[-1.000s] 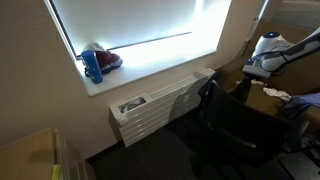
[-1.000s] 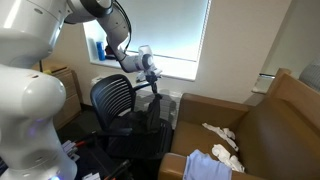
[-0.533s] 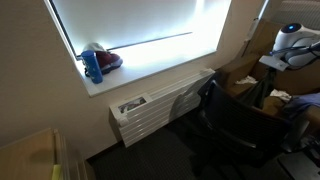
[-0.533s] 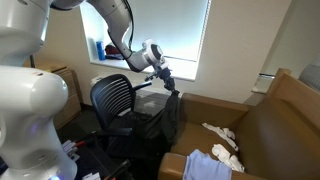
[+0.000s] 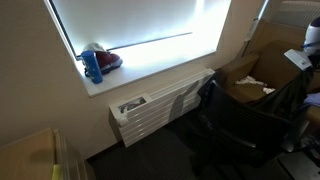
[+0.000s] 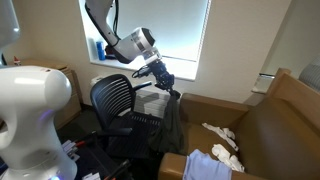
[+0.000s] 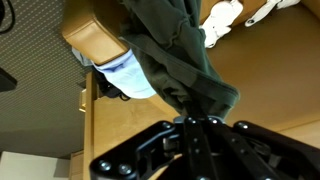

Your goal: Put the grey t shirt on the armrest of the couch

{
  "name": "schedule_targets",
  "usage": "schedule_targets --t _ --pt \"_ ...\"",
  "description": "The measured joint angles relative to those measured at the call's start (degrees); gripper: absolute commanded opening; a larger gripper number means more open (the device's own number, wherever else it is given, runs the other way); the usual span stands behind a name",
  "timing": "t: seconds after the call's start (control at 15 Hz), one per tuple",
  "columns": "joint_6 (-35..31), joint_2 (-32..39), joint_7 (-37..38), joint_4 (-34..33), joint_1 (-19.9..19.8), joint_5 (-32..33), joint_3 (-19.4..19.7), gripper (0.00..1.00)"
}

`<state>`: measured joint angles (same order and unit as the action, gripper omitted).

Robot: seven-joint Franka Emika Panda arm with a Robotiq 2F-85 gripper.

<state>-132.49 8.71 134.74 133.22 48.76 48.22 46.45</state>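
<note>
My gripper (image 6: 168, 84) is shut on the dark grey t shirt (image 6: 174, 125), which hangs down from it above the gap between the office chair and the brown couch (image 6: 270, 125). In the wrist view the shirt (image 7: 180, 50) drapes away from the closed fingers (image 7: 195, 123). The couch's near armrest (image 6: 180, 163) lies below, with a light blue cloth (image 6: 212, 166) on it. The wrist view also shows that armrest (image 7: 95, 38) and the blue cloth (image 7: 125, 75). In the other exterior view only a part of the arm (image 5: 311, 36) shows at the right edge.
A black office chair (image 6: 120, 100) stands beside the hanging shirt. White cloths (image 6: 222, 140) lie on the couch seat. A radiator (image 5: 160, 100) sits under the window, a blue bottle (image 5: 93, 65) on the sill, and a wooden cabinet (image 5: 245, 80) nearby.
The arm has swung away from the chair toward the couch, carrying the shirt, which now hangs free. In one exterior view the gripper has moved almost out of frame to the right.
</note>
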Motion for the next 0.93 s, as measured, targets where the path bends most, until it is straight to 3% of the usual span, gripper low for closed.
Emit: schedule_targets --t 0.2,0.27,0.47,0.67,0.93 --pt "0.7 -3.6 1.9 2.8 0.8 0.9 0.9 0.00" --pt "-0.1 -3.7 1.8 2.7 -1.5 1.0 -1.5 0.00" --pt "1.3 -3.7 8.5 1.5 -13.9 2.4 -12.6 0.00" --pt "4.2 -7.3 14.4 2.6 -26.3 6.8 -17.9 0.00" --pt "9.2 -17.2 14.2 4.3 -43.4 7.0 -23.1 0.00"
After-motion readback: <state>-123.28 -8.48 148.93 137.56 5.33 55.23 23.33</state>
